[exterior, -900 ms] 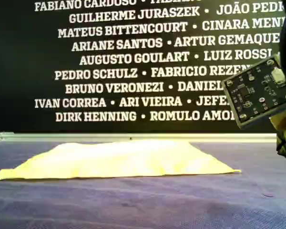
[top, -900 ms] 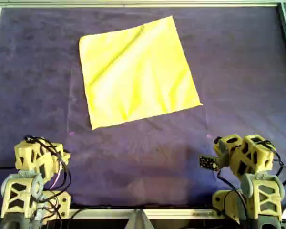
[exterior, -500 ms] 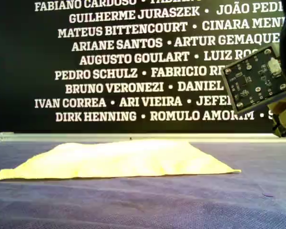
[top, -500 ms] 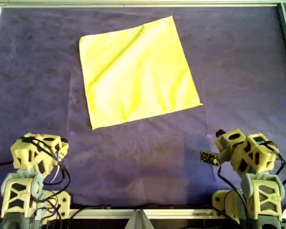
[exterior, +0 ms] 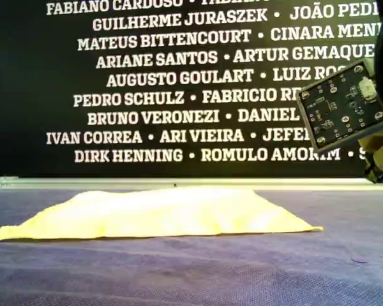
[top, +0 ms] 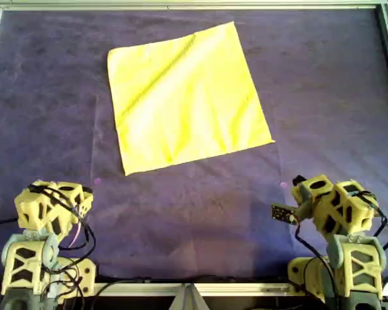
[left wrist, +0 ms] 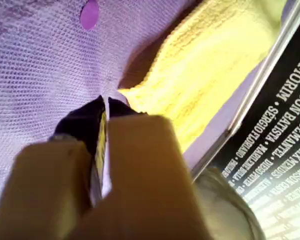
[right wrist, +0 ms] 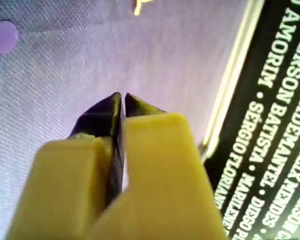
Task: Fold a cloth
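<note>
The desk under its purple sheet lies open on all sides of the cloth, which is flat and low in the exterior view, so nothing rises above it. A broad bare strip separates the cloth's near edge from both arms, which sit at the overhead view's bottom corners. The left gripper has its jaws pressed together, with bare sheet between it and the nearest cloth corner. The right gripper is likewise closed over bare sheet. A metal rail borders the far edge, with a lettered backdrop apparently just behind it. A circuit board hangs at the exterior view's right.
</note>
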Controlling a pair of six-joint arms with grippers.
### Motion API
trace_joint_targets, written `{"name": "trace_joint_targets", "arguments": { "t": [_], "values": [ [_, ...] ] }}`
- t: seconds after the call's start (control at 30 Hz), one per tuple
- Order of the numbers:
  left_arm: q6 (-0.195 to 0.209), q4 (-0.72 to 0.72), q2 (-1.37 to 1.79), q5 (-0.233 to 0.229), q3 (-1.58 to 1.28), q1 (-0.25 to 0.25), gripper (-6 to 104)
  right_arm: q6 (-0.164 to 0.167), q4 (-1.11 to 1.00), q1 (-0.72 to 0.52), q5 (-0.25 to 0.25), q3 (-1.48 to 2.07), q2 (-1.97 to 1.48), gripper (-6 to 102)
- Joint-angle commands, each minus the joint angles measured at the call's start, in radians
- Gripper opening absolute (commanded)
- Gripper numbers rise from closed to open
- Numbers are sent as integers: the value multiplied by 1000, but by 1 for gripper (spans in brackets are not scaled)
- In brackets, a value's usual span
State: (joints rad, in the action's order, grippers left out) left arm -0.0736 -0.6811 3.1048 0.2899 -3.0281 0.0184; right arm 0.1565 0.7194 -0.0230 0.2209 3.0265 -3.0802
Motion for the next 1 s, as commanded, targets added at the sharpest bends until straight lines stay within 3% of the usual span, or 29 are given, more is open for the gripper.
{"name": "trace_joint_targets", "arguments": {
  "t": [0.0, 0.97],
  "values": [
    [5, 23, 3, 9, 14, -17, 0, -3, -64, -3, -3, 12, -26, 1],
    [8, 23, 3, 26, 14, -20, 0, -8, -67, 0, 12, 12, -38, 2]
  ]
}}
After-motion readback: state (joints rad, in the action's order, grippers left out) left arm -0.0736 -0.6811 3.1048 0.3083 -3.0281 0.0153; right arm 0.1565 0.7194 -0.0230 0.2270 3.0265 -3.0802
